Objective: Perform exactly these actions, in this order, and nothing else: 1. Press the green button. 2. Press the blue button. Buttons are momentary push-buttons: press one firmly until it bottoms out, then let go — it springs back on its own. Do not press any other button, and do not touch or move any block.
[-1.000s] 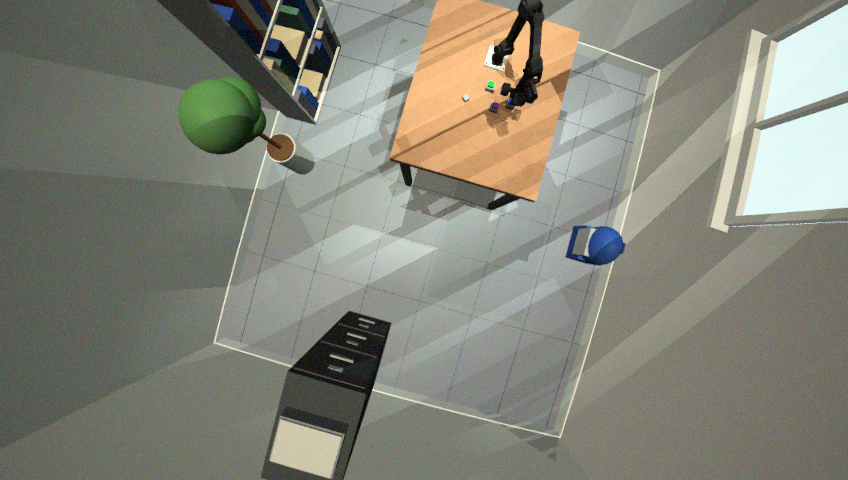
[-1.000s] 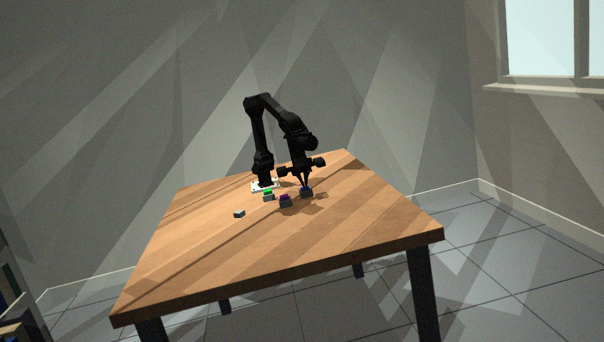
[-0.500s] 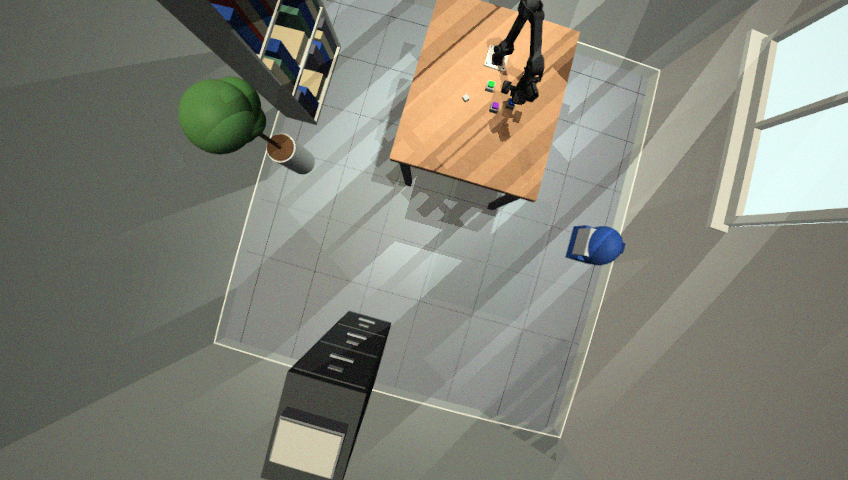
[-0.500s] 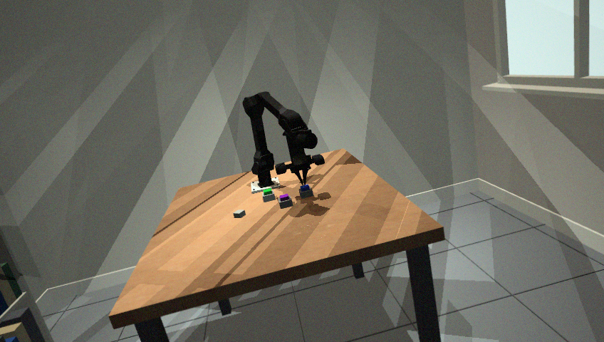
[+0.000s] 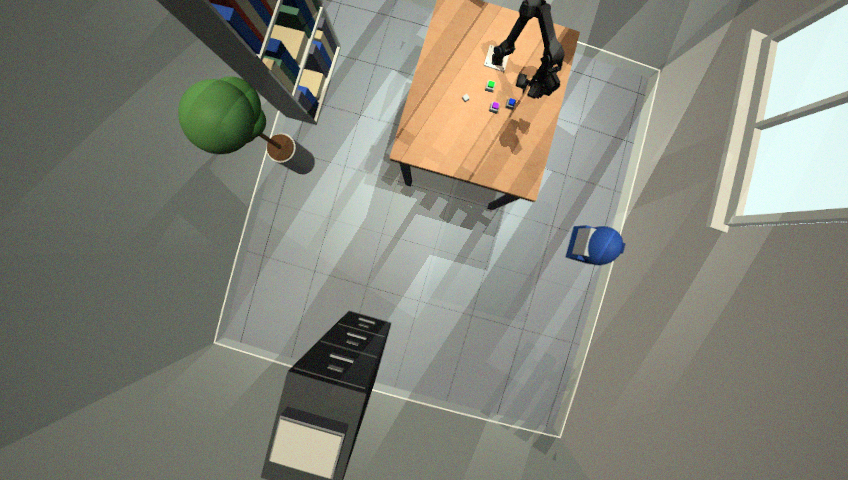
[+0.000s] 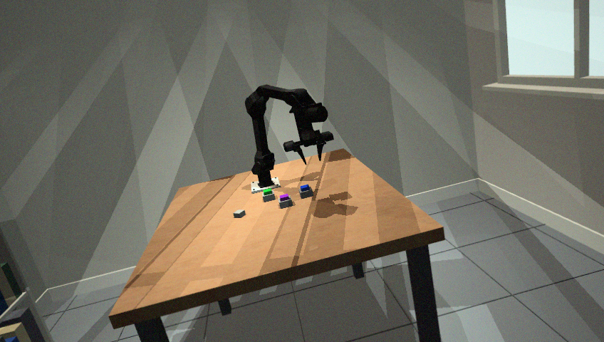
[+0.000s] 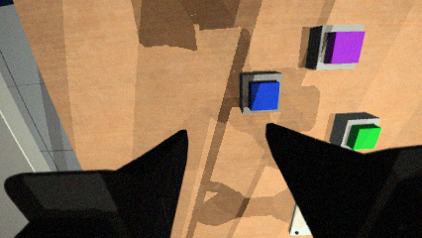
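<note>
The green button (image 5: 490, 84) (image 6: 267, 192) (image 7: 366, 137) stands on its grey base near the arm's foot, its cap raised. The blue button (image 5: 511, 102) (image 6: 305, 187) (image 7: 264, 95) stands on the table with its cap raised above its grey base. The purple button (image 5: 495, 105) (image 6: 284, 197) (image 7: 346, 48) stands between them and a little farther from the arm's foot. My gripper (image 6: 313, 162) (image 7: 226, 132) is open and empty, high above the table. It touches no button. In the wrist view the blue button shows just beyond the fingertips. In the top view the fingertips are hidden by the gripper's body.
A small grey-white block (image 5: 465, 98) (image 6: 239, 213) lies on the wooden table (image 5: 443, 139) (image 6: 220, 254), off to the side of the buttons. The arm's white base plate (image 5: 489, 62) (image 6: 255, 188) is behind the green button.
</note>
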